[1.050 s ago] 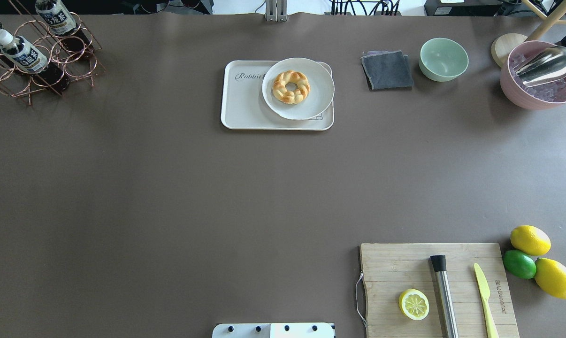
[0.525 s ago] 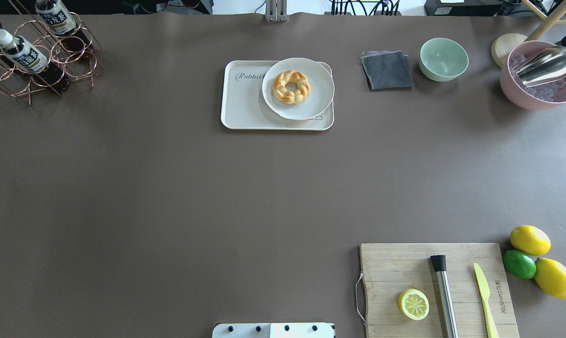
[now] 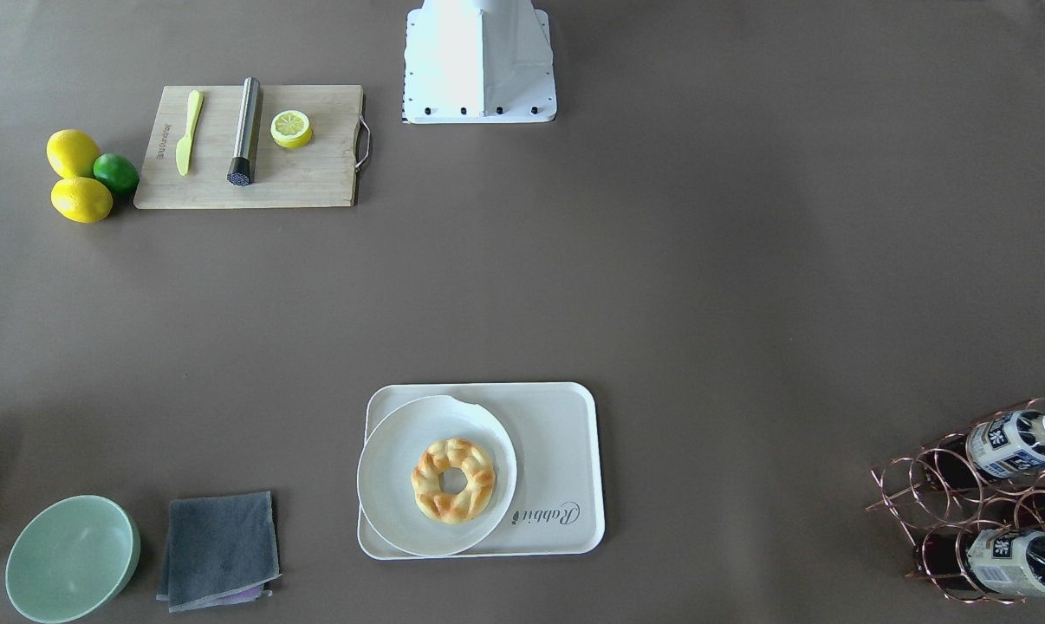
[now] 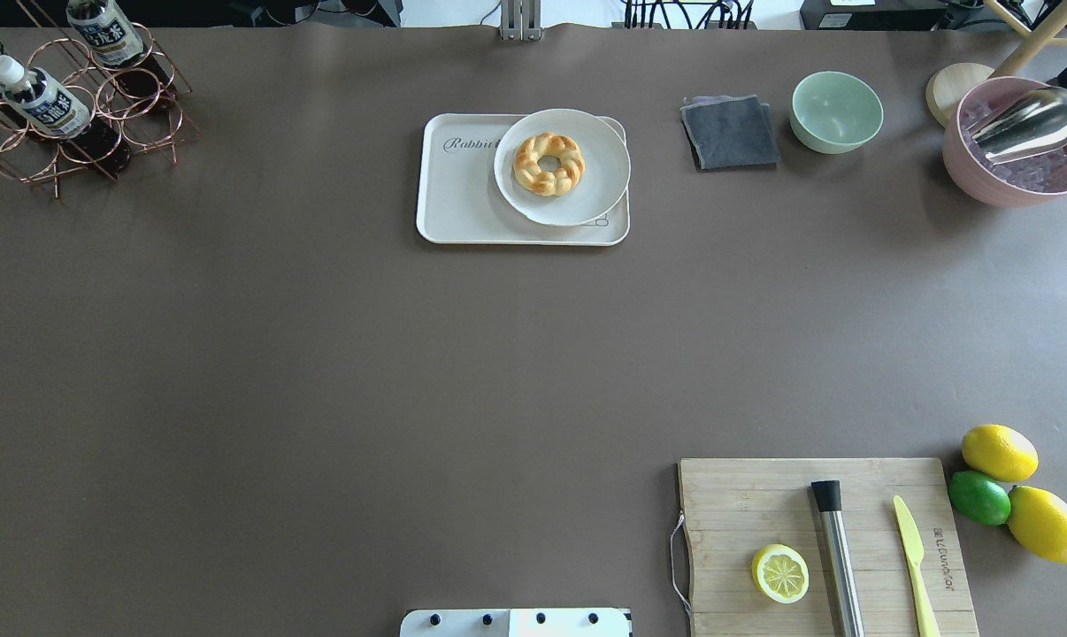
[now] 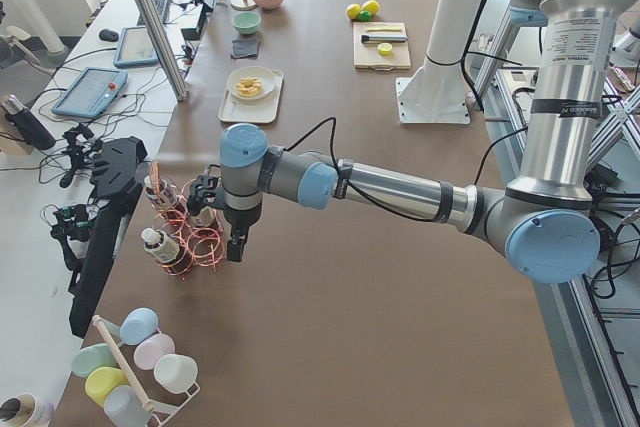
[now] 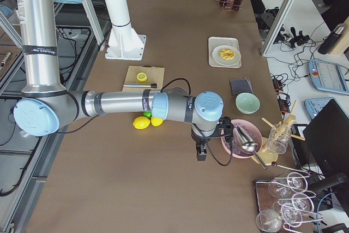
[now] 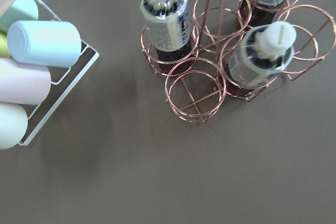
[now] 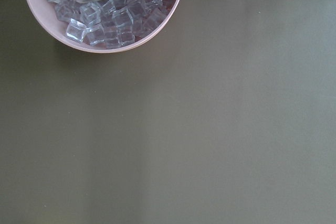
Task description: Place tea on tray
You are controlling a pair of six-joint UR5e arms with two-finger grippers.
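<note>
Three tea bottles lie in a copper wire rack [image 4: 135, 115] at the table's far left. One tea bottle [image 4: 42, 97] has a white cap and a white-and-blue label; another [image 4: 104, 31] lies behind it. The left wrist view looks down on the bottles [image 7: 165, 17] [image 7: 262, 59]. The cream tray [image 4: 463, 208] marked "Rabbit" sits at the far middle, also in the front view [image 3: 561, 433]. My left gripper [image 5: 232, 242] hangs beside the rack; I cannot tell whether it is open. My right gripper [image 6: 200, 151] hangs by the pink bowl; I cannot tell its state either.
A round white plate [image 4: 600, 190] with a braided pastry [image 4: 548, 164] fills the tray's right part. A grey cloth [image 4: 730, 133], green bowl [image 4: 836, 111] and pink ice bowl [image 4: 1020, 186] stand far right. A cutting board [image 4: 746, 495] and lemons lie near right. Pastel cups [image 7: 44, 43] lie beside the rack.
My left gripper has moved up and sideways. Nothing else has moved.
</note>
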